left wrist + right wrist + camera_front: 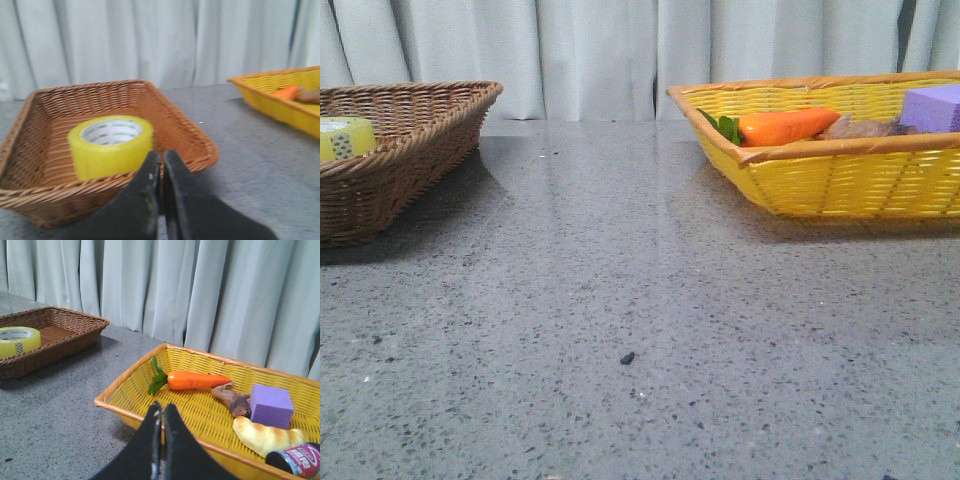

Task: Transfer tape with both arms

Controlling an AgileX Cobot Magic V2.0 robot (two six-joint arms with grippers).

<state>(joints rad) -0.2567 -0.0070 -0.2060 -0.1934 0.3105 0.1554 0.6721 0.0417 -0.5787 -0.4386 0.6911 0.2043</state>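
Observation:
The yellow tape roll [111, 145] lies flat in the brown wicker basket [30, 195], white core with green print facing up. It also shows at the far left of the front view [345, 137] and in the right wrist view [17, 340], with its dotted label visible. My left gripper [161, 156] is shut and empty, held well back from the brown basket, pointing level toward it. My right gripper [162, 407] is shut and empty, held back short of the yellow basket [125, 412], pointing level toward it. Neither arm shows in the front view.
The yellow basket [840, 185] stands at the right with an orange carrot [197, 380], a purple block [270, 404], a brown piece [231, 397], a bread-like croissant [265, 436] and a can [300, 460]. Grey speckled table [620, 320] lies between the baskets; a curtain hangs behind.

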